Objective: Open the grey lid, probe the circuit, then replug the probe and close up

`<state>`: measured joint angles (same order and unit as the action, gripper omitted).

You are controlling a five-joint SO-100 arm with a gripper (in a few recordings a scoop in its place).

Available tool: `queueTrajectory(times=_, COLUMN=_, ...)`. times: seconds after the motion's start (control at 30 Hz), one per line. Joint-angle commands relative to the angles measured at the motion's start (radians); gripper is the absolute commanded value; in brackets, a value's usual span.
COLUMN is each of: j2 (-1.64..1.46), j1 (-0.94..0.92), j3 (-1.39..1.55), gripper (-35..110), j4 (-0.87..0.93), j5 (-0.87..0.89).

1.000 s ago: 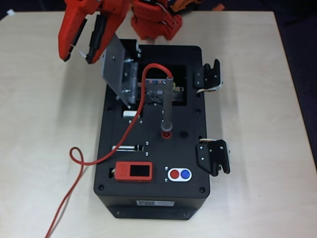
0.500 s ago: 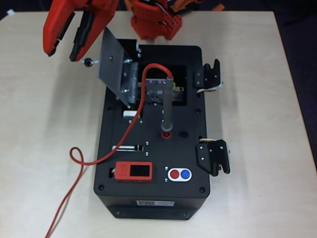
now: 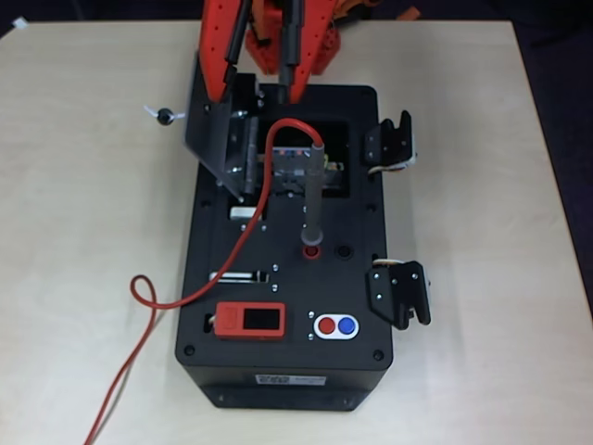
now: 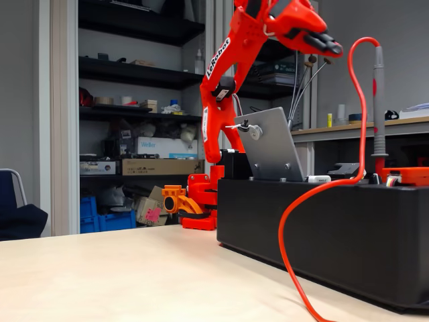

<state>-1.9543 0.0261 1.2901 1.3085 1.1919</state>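
Grey lid swung open, standing tilted off black box at recess's left edge in overhead view; small knob faces outward, away from recess. Probe upright, long axis vertical, lower end plugged in red socket; red cable arcs from probe top, runs down-left across box onto table. Circuit exposed in recess beside probe. Red arm reaches forward high above box's far end; fingers parted, empty, pointing down toward recess, clear of lid.
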Motion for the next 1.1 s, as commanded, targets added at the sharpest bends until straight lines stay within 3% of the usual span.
queueTrajectory(times=0.0, j2=-0.112, j1=0.08, j3=0.173, gripper=20, j4=-0.077, j5=0.224)
queueTrajectory(times=0.17, j2=-0.181, j1=0.14, j3=0.35, gripper=21, j4=-0.219, j5=0.451)
queueTrajectory(times=0.6, j2=-0.044, j1=0.175, j3=0.318, gripper=20, j4=-0.336, j5=0.649)
queueTrajectory(times=0.77, j2=0.044, j1=0.169, j3=0.299, gripper=19, j4=-0.36, j5=0.603)
queueTrajectory(times=1.07, j2=0.209, j1=0.114, j3=0.169, gripper=18, j4=-0.222, j5=0.44)
